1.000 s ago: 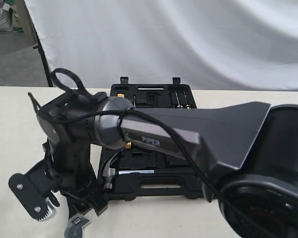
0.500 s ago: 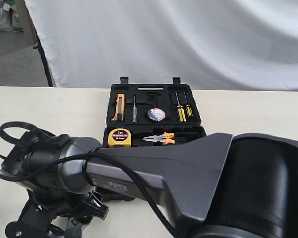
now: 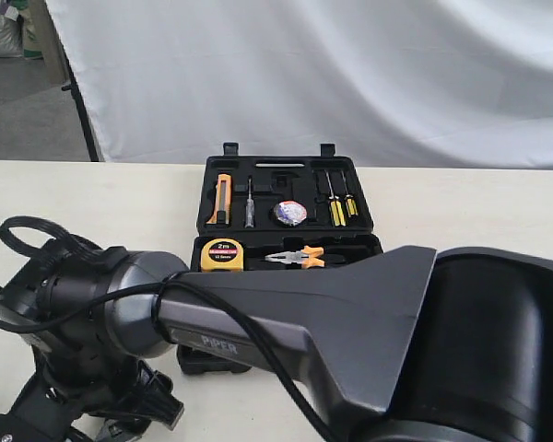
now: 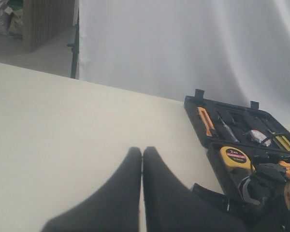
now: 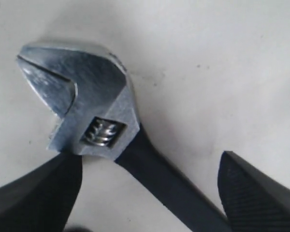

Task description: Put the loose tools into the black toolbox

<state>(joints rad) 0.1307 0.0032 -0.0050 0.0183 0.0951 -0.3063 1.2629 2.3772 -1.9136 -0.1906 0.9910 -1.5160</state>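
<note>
A silver adjustable wrench (image 5: 82,96) with a black handle (image 5: 164,179) lies flat on the pale table. My right gripper (image 5: 150,164) hangs open just above it, one finger on each side of the handle and neither touching it. The black toolbox (image 3: 207,189) lies open at the table's middle, with a white tape roll (image 3: 290,213) in its lid. A steel hammer head (image 4: 247,187) shows in the near half of the toolbox (image 4: 191,108). My left gripper (image 4: 142,153) is shut and empty over bare table, left of the case.
My right arm (image 3: 276,313) crosses the foreground and hides the toolbox's front edge. A yellow tape measure (image 3: 221,253) and orange-handled pliers (image 3: 297,257) sit in the near half. A knife and screwdrivers (image 3: 336,207) fill the lid. A white backdrop hangs behind the table.
My right arm has dropped lower toward the front left of the table, uncovering the toolbox's contents. Its jaws have stayed open. The toolbox has not moved.
</note>
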